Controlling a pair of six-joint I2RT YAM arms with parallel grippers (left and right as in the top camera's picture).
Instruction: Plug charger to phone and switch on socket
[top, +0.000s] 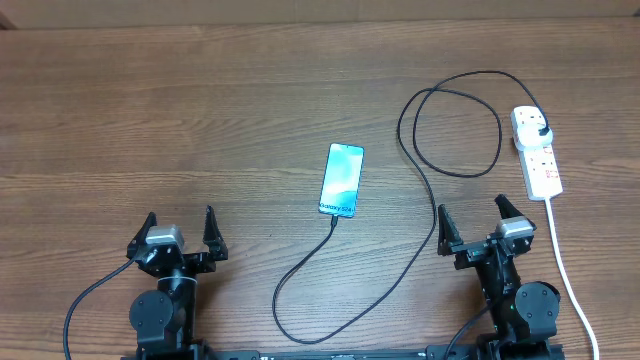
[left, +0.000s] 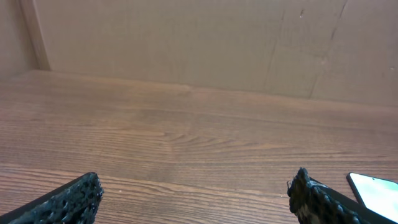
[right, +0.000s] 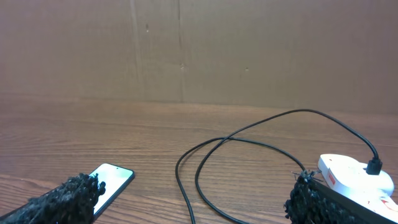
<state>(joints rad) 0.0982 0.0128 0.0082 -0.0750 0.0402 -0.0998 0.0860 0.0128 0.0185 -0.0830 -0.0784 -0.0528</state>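
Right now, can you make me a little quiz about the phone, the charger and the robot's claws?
1. True or false: the phone lies screen-up.
2. The charger has a white plug. Where is it? A: in the white power strip. B: lying loose. C: on top of the phone.
3. Fill in: the left gripper and the right gripper are both ____ and hold nothing.

Key: 1 true; 2 A; 3 open.
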